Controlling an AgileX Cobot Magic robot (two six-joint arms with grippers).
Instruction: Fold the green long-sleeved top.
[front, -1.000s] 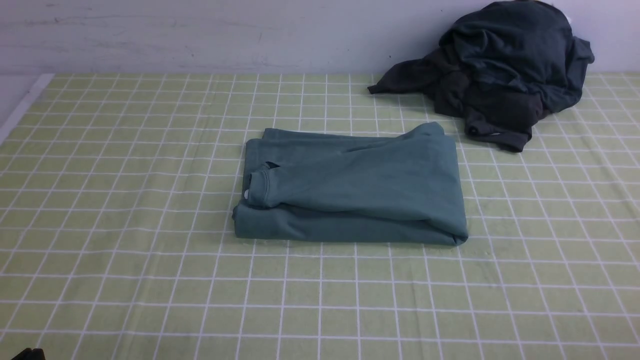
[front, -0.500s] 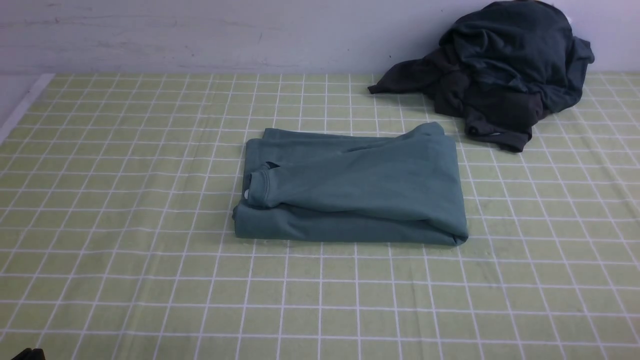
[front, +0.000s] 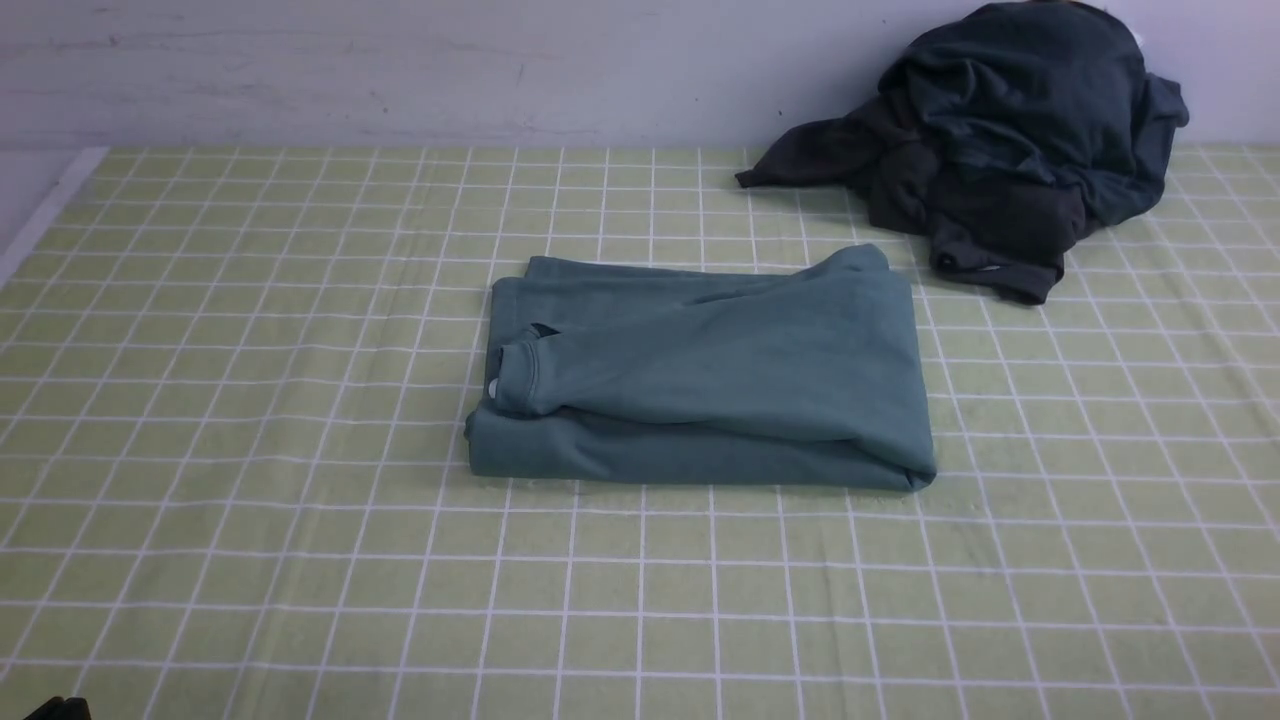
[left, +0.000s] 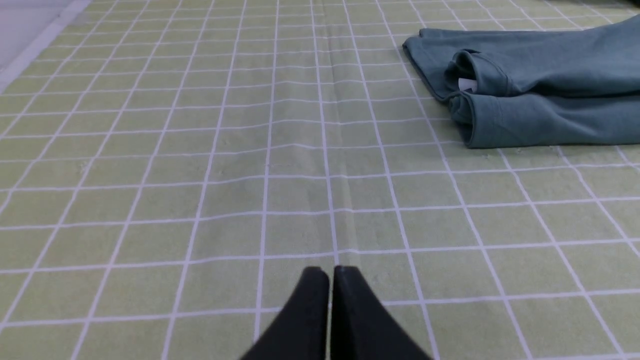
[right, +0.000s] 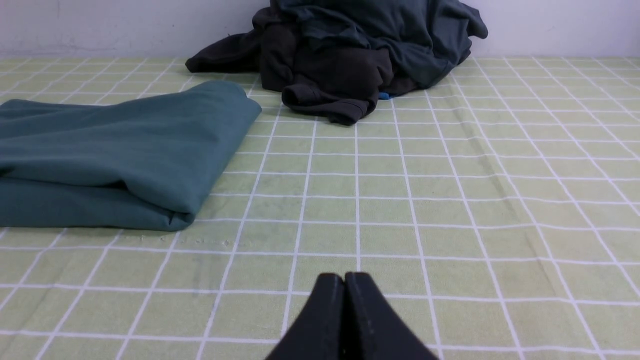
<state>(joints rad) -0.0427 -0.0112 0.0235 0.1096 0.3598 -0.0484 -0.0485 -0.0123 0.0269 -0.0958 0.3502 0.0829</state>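
Note:
The green long-sleeved top (front: 705, 375) lies folded into a compact rectangle in the middle of the checked cloth, its ribbed neck and white label at the left end. It also shows in the left wrist view (left: 535, 85) and in the right wrist view (right: 115, 155). My left gripper (left: 330, 272) is shut and empty, low over the cloth, well short of the top's neck end. My right gripper (right: 344, 276) is shut and empty, over bare cloth off the top's other end. Neither gripper's fingers show in the front view.
A dark charcoal-grey heap of clothes (front: 1000, 130) lies at the back right against the wall, also in the right wrist view (right: 350, 55). The green checked tablecloth (front: 250, 450) covers the table. Its left edge (front: 40, 220) shows at the far left.

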